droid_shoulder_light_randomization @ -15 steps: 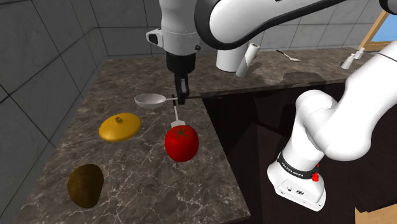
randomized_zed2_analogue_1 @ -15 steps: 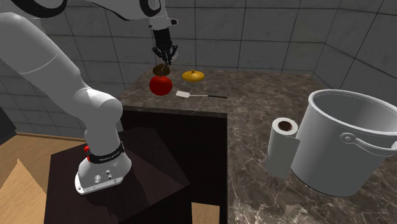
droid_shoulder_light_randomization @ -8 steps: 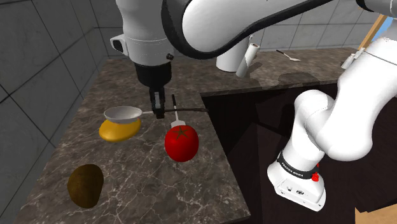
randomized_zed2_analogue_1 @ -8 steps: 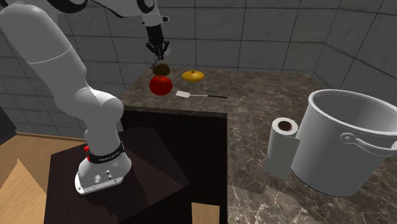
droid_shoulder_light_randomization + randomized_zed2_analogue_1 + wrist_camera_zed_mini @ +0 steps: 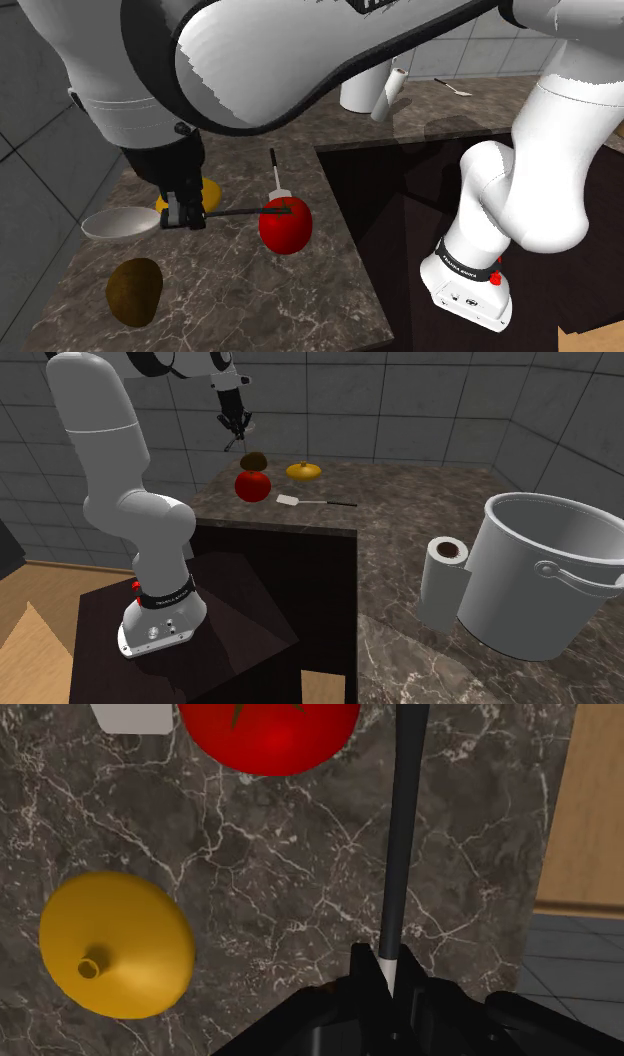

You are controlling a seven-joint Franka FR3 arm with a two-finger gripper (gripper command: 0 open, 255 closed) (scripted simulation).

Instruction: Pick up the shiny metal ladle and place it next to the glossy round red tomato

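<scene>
Both fingers of the gripper (image 5: 390, 969) pinch the ladle (image 5: 403, 834) by its handle; the shoulder view adds its pale bowl.

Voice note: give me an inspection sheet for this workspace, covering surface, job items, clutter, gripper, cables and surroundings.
Surface: dark marble counter.
Job's things: ladle held by its handle above the counter; tomato resting on the counter.
Clutter: yellow lid, potato, spatula, paper roll, pot.
Gripper: gripper shut on the ladle's handle.
Cables: nothing seen.
Surroundings: grey tiled walls, wooden floor.
</scene>
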